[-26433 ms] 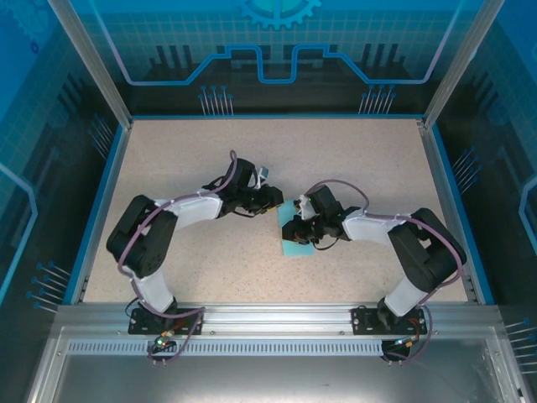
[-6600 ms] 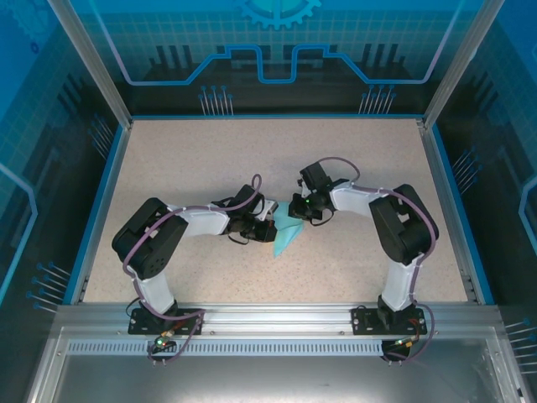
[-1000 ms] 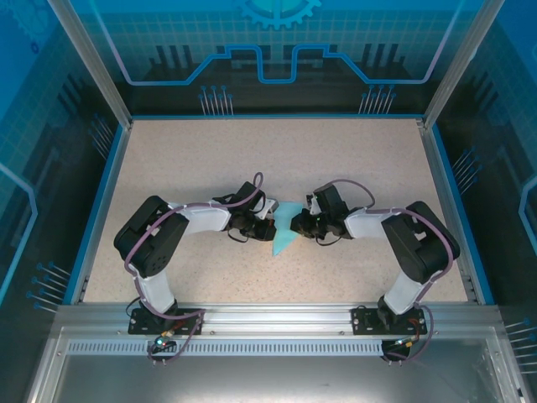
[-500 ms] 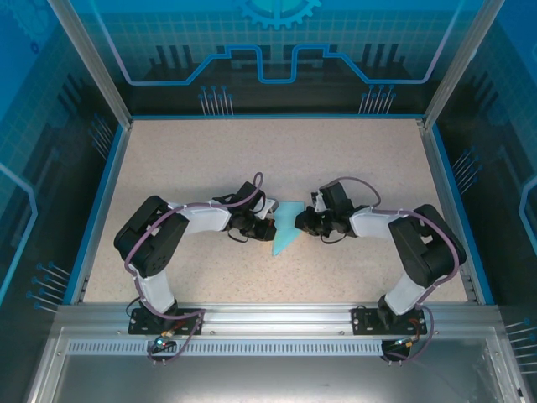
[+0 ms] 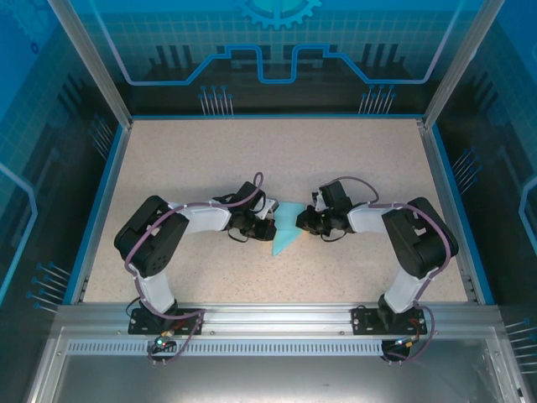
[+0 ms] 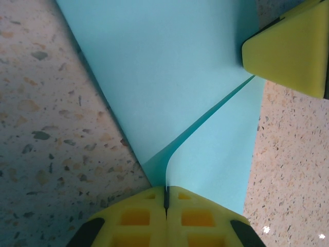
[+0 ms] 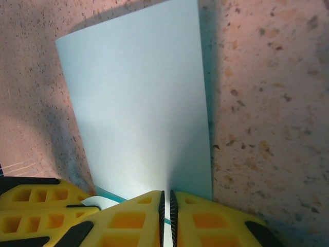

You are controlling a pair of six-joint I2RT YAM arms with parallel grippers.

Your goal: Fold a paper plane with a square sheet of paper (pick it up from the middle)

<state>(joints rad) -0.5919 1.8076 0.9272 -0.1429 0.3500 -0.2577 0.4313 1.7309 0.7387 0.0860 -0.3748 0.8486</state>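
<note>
Near the middle of the table (image 5: 210,159), the left gripper (image 5: 268,223) is closed, its yellow fingers (image 6: 139,216) pinching a raised fold of the paper (image 6: 169,77). Opposite it, the right gripper (image 5: 305,220) shows a small gap between its fingers (image 7: 205,221) at the paper's other edge; whether it grips is unclear. The light blue paper lies between them on the speckled top, folded to a taper, point toward the near edge.
</note>
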